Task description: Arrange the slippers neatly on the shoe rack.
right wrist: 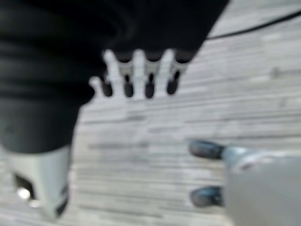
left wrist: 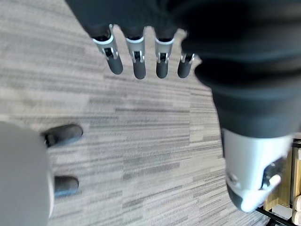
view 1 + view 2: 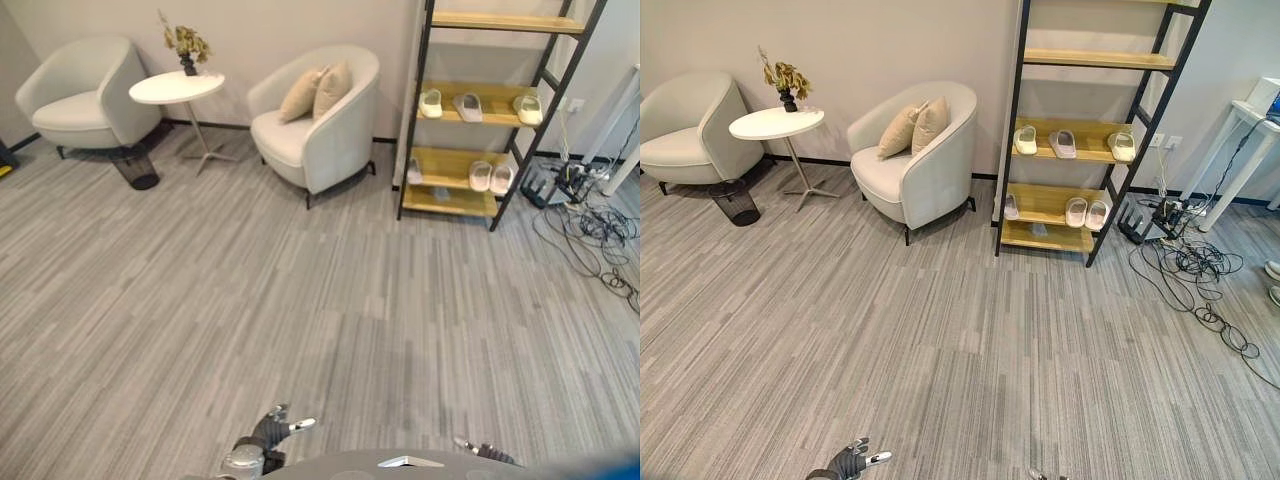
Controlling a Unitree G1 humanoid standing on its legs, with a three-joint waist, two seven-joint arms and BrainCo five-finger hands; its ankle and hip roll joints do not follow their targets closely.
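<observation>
The shoe rack [image 3: 455, 158], a black frame with wooden shelves, stands against the far wall at the right. Three pale slippers [image 3: 467, 106] lie spread apart on its middle shelf. A pair of white slippers [image 3: 491, 177] sits on the shelf below, with another slipper [image 3: 414, 171] at that shelf's left end. My left hand [image 3: 270, 432] and right hand [image 3: 482, 451] hang low at the near edge, far from the rack. The left hand's fingers [image 2: 136, 61] are straight and hold nothing, and so are the right hand's fingers [image 1: 140, 77].
Two pale armchairs [image 3: 315, 125] [image 3: 82, 95] flank a round white side table [image 3: 177, 88] with a plant, and a black mesh bin [image 3: 136, 167] stands beside it. A tangle of cables [image 3: 595, 230] lies right of the rack. Open grey floor [image 3: 300, 300] lies between me and the rack.
</observation>
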